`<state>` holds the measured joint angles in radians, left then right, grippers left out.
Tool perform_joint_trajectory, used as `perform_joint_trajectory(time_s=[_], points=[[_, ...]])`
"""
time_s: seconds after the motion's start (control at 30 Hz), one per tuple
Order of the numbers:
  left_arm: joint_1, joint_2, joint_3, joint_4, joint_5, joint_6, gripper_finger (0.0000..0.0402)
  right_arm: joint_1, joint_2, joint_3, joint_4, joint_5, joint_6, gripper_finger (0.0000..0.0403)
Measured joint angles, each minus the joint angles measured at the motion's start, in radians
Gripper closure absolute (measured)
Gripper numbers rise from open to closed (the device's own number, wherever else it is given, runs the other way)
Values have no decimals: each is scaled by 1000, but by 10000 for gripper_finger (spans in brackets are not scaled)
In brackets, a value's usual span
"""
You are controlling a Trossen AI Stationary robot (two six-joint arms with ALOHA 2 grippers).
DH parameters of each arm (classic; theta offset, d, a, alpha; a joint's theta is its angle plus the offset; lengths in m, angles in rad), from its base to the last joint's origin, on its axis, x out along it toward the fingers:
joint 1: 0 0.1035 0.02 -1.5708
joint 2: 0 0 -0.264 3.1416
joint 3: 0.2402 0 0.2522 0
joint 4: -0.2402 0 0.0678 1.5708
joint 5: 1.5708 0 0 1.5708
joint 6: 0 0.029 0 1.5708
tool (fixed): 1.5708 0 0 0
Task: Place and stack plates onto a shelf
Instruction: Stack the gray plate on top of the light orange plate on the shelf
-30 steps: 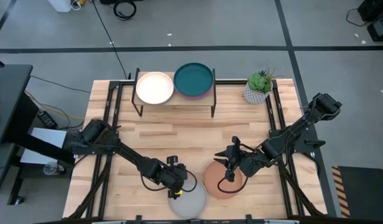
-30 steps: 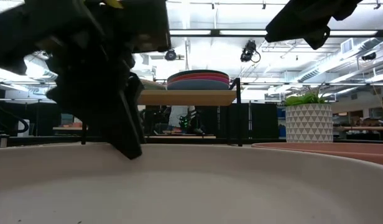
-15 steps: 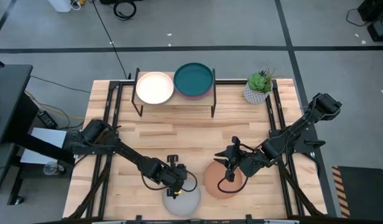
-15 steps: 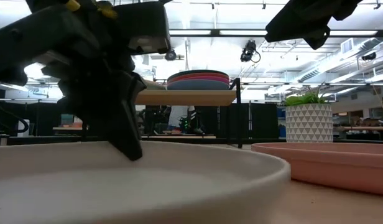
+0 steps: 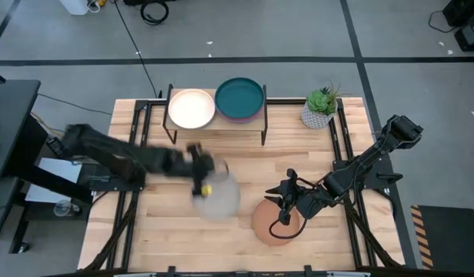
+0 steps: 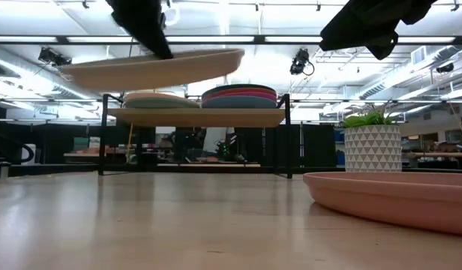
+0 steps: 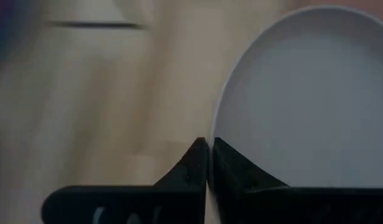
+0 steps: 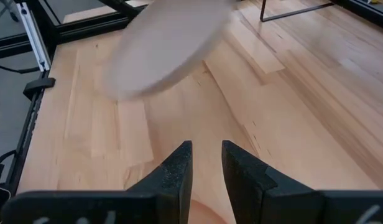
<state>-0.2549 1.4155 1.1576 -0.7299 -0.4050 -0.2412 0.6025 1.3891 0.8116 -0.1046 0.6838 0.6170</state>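
My left gripper (image 5: 200,181) is shut on the grey plate (image 5: 219,195), which hangs in the air above the table's middle and shows high in the low view (image 6: 152,69). The shelf (image 5: 218,127) stands at the far edge. It bears a cream plate (image 5: 191,108) and a stack of plates with a dark teal one on top (image 5: 239,98). The salmon plate (image 5: 274,224) lies flat on the table near the front. My right gripper (image 5: 286,203) hovers above its far rim, fingers a little apart (image 8: 207,163) with nothing between them. My left gripper pinches the grey plate's rim (image 7: 212,132) between its two fingers (image 7: 194,163), on the side of the plate toward the table's left. The fingers slant down from above and from the left. The plate is lifted clear, nearly level, bowl side up.
A potted green plant (image 5: 320,109) in a white pot stands at the far right, beside the shelf. Black rails run along the table's left and right edges. Bare wood lies between the shelf and the salmon plate.
My left gripper has shut on the rim of the grey plate at the table's near edge. It has then risen fast toward the far edge and a little left. The plate has left the table and now hangs clear at about shelf height.
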Motion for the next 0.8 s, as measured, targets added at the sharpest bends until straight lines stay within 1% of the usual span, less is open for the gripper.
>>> perform_joint_trajectory(time_s=[0.07,0.13,0.23,0.33,0.43,0.57,0.7,0.8], points=[[112,-92,0,-37,-20,34,386,0,0,0,1,0,0,310],[241,-168,0,-48,-9,71,387,-2,0,0,1,0,0,310],[444,-248,0,-39,49,132,387,-3,0,0,2,3,0,310],[656,-267,27,-30,129,196,387,-10,0,0,16,3,-10,310],[840,-245,68,-6,226,241,387,-22,0,0,26,2,-16,310],[1018,-166,154,0,319,278,387,-34,0,0,27,-2,-18,310],[1129,-75,212,-52,406,280,387,-37,0,0,28,-4,-20,310],[1162,-6,224,-133,425,294,385,-37,0,0,28,-4,-25,310]])
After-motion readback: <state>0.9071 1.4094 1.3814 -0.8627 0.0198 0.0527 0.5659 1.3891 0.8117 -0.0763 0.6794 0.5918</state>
